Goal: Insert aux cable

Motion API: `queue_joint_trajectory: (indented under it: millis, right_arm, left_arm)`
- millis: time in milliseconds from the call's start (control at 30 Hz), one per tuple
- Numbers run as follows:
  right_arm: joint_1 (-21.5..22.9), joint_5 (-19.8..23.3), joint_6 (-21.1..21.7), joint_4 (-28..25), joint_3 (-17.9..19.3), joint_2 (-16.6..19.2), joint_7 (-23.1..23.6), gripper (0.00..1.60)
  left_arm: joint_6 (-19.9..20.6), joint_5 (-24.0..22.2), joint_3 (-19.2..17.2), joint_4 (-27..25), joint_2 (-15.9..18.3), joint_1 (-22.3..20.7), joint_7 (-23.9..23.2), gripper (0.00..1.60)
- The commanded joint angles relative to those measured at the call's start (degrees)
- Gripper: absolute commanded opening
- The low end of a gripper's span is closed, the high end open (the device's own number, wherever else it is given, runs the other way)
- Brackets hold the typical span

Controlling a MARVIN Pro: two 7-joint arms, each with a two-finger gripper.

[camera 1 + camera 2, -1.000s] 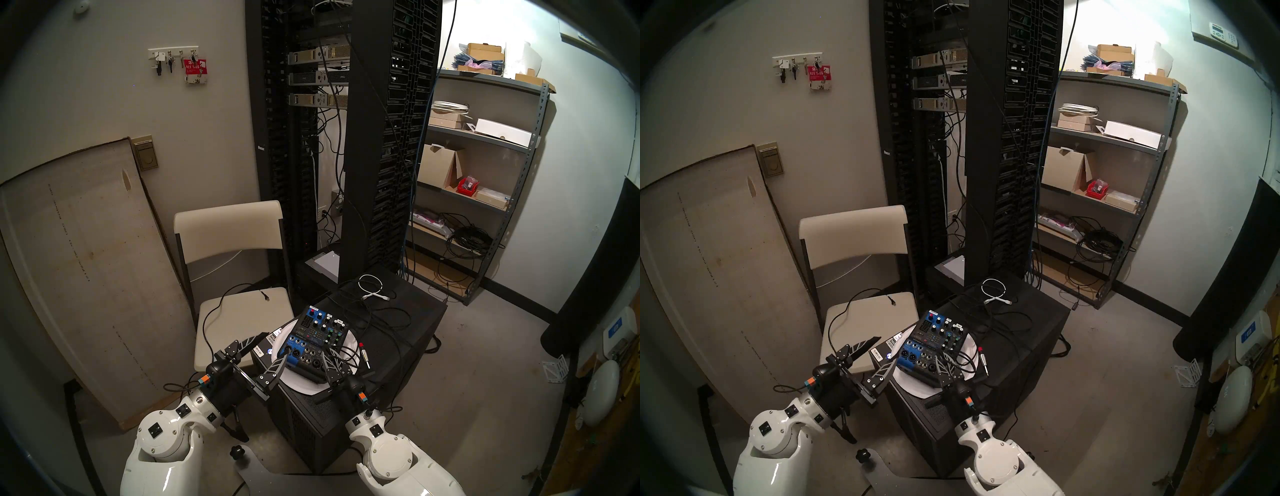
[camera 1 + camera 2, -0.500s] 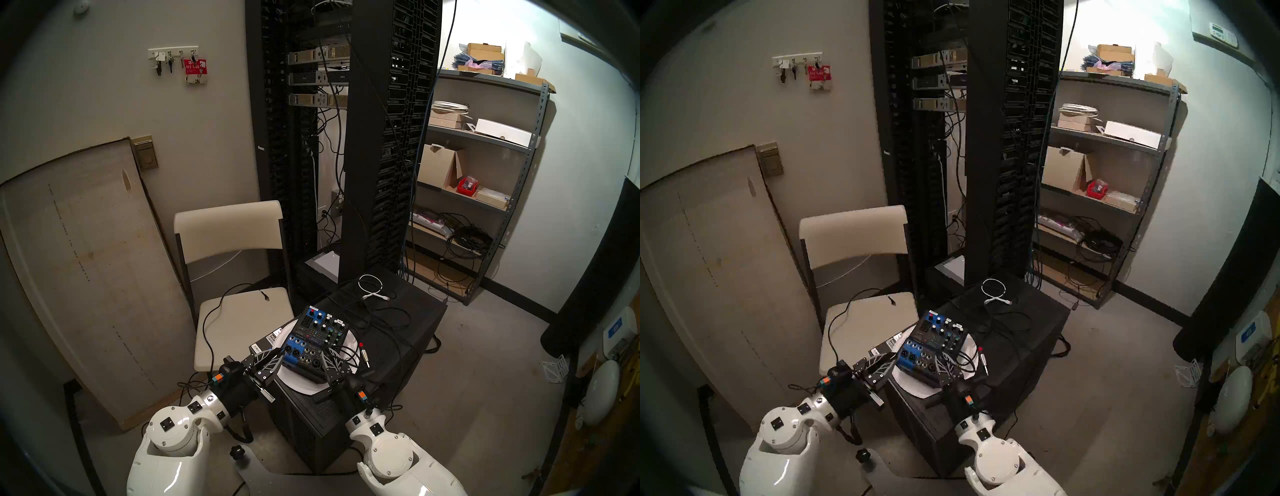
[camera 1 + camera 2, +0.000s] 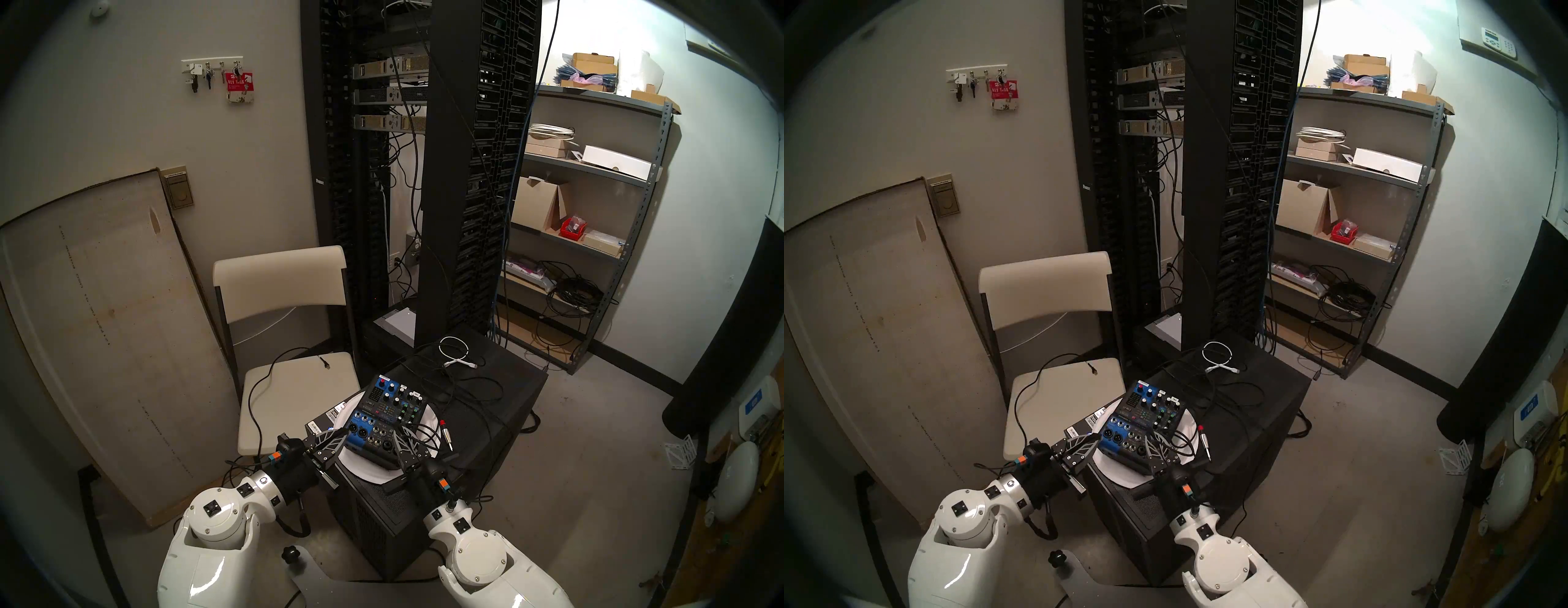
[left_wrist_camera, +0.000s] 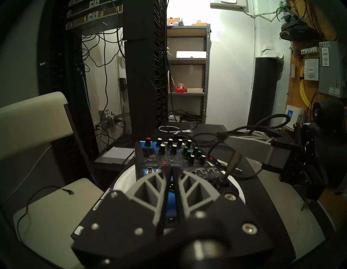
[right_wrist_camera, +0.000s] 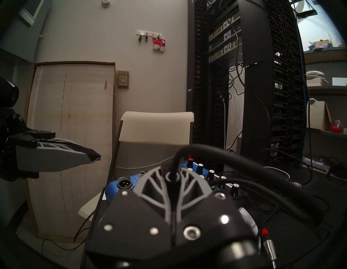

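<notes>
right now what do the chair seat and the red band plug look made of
Chair seat: likely molded plastic, matte cream, smooth with rounded edges. Red-banded plug: seemingly bare metal, silvery with a bright glint, and a red plastic or rubber ring.

I see the mixer [image 3: 384, 418] with a blue-and-black face; its knobs are black with white or green caps, one red. It sits on a white plate [image 3: 365, 467] atop a black cabinet [image 3: 488, 429]. The aux cable [image 5: 216, 156] is black. A spare jack plug [image 5: 267, 244] is silvery with a red band. My hands' fingers [image 4: 150, 187] are grey lattice on black mounts. The chair [image 3: 292, 382] is cream.
</notes>
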Motion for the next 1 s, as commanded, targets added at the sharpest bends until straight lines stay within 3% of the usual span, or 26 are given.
queue_joint_trajectory:
  millis: [0, 533, 967]
  right_arm:
    - [0.0, -0.1, -0.3, -0.2, -0.3, -0.2, 0.1, 0.00]
    - [-0.3, 0.3, -0.1, -0.6, -0.2, -0.1, 0.3, 0.00]
    - [-0.4, 0.2, 0.2, -0.9, -0.2, 0.0, 0.4, 0.00]
  left_arm:
    - [-0.1, 1.2, 0.7, 0.7, -0.2, -2.7, 1.0, 0.51]
    - [3.3, 4.0, 1.8, 2.4, -0.5, -6.2, 3.4, 0.54]
    - [2.3, 5.6, 2.8, 6.8, -0.8, -8.9, 4.8, 0.53]
